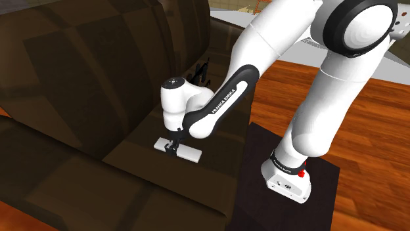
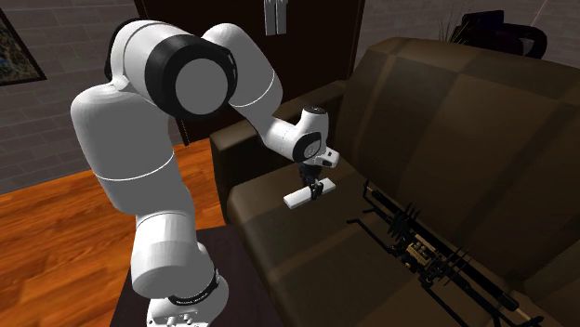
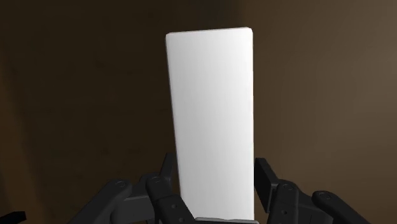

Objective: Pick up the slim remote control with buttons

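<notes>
**Item 1. Remote [image 3: 213,121].** Slim slab drawn plain white, with no buttons visible on its face. It lies flat on the seat cushion of the sofa [image 1: 79,79]. In the shoulder view its long axis runs roughly from 10 to 4 o'clock, and it sits at about 9 o'clock from the foot of the arm.

**Item 2. Jaws.** All black, pointing straight down onto the remote and straddling it across its narrow width near the middle. In the wrist view the two fingers [image 3: 270,188] press against the remote's opposite long edges with no gap showing, so the jaws are clamped on the remote. The remote appears to rest on the cushion.

**Item 3. Arm [image 1: 276,39].** White with dark joints. It is bent over from the stand [image 1: 328,197], with the forearm sloping down toward the seat.

**Item 4. Sofa.** Dark brown, with a broad back and seat cushions.

**Item 5. Black wiry object [image 2: 418,251].** A thin tangled frame lying on the same seat, well apart from the remote. It is at about 4 o'clock from the remote in the second exterior view and about 1 o'clock in the shoulder view. I cannot tell what it is.

**Item 6. Floor [image 1: 368,131].** Reddish wood boards around the stand.

**Item 7. Framed picture [image 2: 14,42].** Hangs on a grey brick wall, at 10 o'clock from the arm in the second exterior view.
</notes>
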Available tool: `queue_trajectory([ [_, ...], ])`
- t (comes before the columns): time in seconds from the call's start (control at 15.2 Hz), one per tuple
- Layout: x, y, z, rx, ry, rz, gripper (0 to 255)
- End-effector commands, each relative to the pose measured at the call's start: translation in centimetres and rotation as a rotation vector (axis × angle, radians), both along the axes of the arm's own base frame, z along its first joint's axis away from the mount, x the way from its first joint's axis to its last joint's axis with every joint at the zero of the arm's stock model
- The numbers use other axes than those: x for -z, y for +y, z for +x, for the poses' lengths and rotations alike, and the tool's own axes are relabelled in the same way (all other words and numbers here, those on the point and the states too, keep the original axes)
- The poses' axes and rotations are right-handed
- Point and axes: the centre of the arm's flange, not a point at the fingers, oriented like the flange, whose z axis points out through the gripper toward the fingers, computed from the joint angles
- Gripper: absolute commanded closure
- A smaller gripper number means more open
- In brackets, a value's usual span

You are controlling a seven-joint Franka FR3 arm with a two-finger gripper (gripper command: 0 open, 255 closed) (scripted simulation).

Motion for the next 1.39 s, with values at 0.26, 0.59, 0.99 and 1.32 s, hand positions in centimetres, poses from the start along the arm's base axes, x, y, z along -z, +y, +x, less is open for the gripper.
queue_trajectory([
  [0.26, 0.0, 0.0, 0.0, 0.0, 0.0, 0.0, 255],
  [0.59, -2.0, 0.0, 0.0, 0.0, 0.0, 0.0, 255],
  [0.99, -5.2, 0.0, 0.0, 0.0, 0.0, 0.0, 255],
  [1.32, -7.8, 0.0, 0.0, 0.0, 0.0, 0.0, 255],
])
